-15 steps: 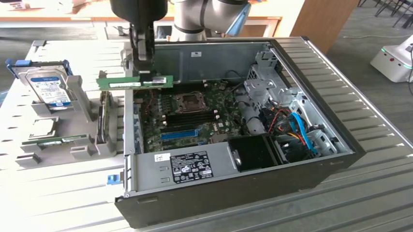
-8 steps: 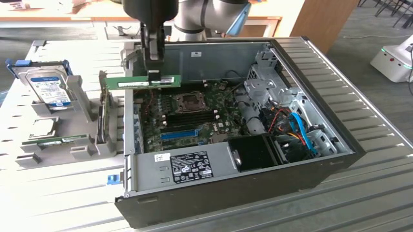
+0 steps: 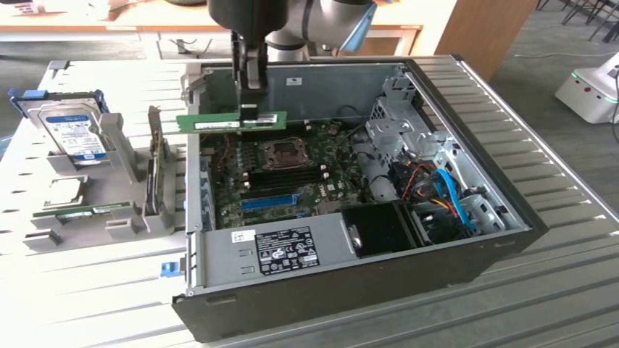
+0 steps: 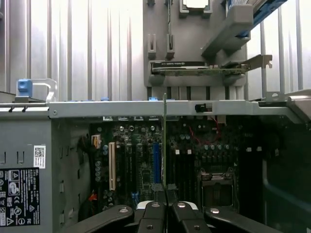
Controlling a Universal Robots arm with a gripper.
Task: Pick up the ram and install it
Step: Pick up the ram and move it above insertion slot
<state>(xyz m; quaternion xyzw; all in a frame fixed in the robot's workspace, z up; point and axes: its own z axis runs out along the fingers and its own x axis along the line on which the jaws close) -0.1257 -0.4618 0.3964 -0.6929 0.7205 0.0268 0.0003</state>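
Observation:
The ram [image 3: 230, 123] is a thin green stick with a pale label, and my gripper [image 3: 254, 110] is shut on its top edge. It hangs level above the back of the open computer case [image 3: 483, 250], over the motherboard [image 3: 334, 170]. In the wrist view the ram [image 4: 164, 141] shows edge-on, running straight out from my gripper [image 4: 165, 209]. Both fingers [image 4: 151, 217] press against it. The stick lines up beside the dark memory slots [image 4: 182, 170], close to the blue slot [image 4: 156, 162]. It hangs apart from the board.
The CPU socket [image 3: 287, 151] lies off to one side of the ram, with a blue slot [image 3: 266, 201] nearer the front. A grey fixture [image 3: 116, 217] at the exterior view's left holds a hard drive [image 3: 75, 134], an upright card [image 3: 153, 170] and another green stick [image 3: 92, 212]. Cables [image 3: 450, 199] fill the case's right.

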